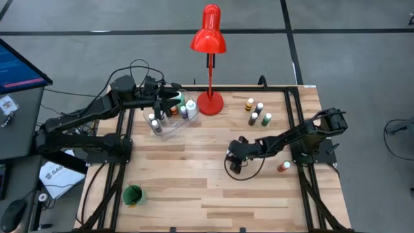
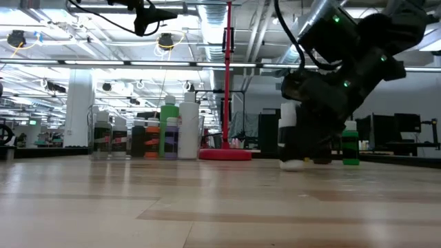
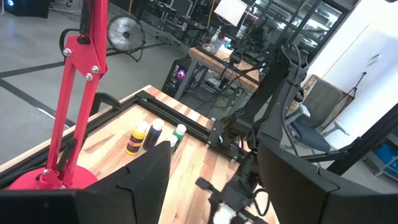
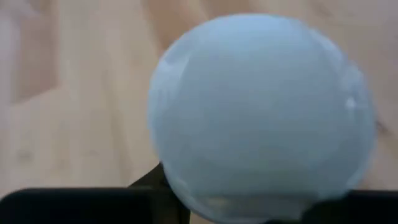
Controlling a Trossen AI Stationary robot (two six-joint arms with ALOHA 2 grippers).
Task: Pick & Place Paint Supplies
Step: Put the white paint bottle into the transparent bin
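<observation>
bottles: several stand in a clear bin (image 1: 167, 124) near the table's (image 1: 194, 188) back left, just beside the lamp (image 1: 209, 65) base
loose bottles: four (image 1: 257, 112) stand in a cluster at the back right; one more (image 1: 284, 166) lies or stands by the right edge, orientation unclear
white cap: a pale round cap (image 4: 261, 118) fills the right wrist view, right at the fingers
right gripper: (image 1: 236, 160) low at the table's middle, down on a small white-capped bottle; the low view shows it at the wood; whether it is clenched on the bottle, cannot tell
left gripper: (image 1: 169, 102) hangs over the bin, fingers (image 3: 146, 180) spread apart with nothing between them
cup: green one (image 1: 132, 195) stands near the front left corner
</observation>
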